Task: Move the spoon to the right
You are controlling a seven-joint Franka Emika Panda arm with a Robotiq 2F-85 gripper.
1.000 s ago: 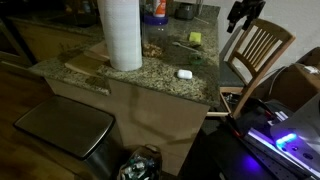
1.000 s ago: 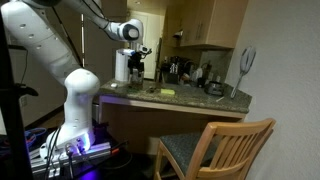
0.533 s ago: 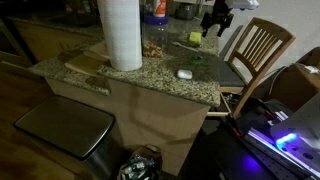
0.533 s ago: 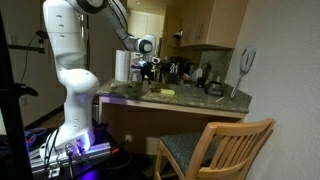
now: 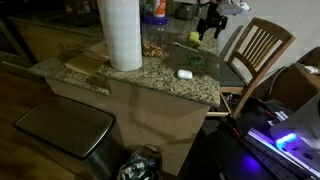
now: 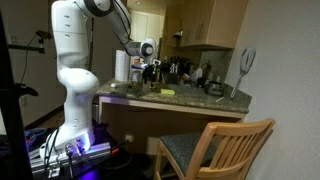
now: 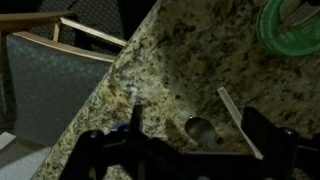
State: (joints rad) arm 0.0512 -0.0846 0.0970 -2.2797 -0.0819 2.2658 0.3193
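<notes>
Right now my gripper (image 7: pixel 180 150) hangs above the granite counter (image 7: pixel 190 70), its jaws apart with nothing between them; the two dark fingers (image 7: pixel 95 142) frame the bottom of the wrist view. The spoon (image 7: pixel 238 120) lies flat on the stone just inside the far finger, its pale handle slanting across the speckle. I cannot tell whether the round dark spot beside the handle is its bowl.

A green round dish (image 7: pixel 290 25) sits at the top corner of that view, apart from the spoon. The counter's edge runs on a diagonal across the wrist view, and beyond it I see the wooden chair (image 7: pixel 60 40) lower down. Bare granite lies between the spoon and that edge.

In an exterior view the gripper (image 5: pixel 210 25) is over the far end of the counter (image 5: pixel 150 75), close to the chair (image 5: pixel 255 50). A tall paper towel roll (image 5: pixel 120 35) stands well away, a yellow-green sponge (image 5: pixel 195 38) lies near the gripper, and a small white object (image 5: pixel 184 73) rests close to the near edge.
</notes>
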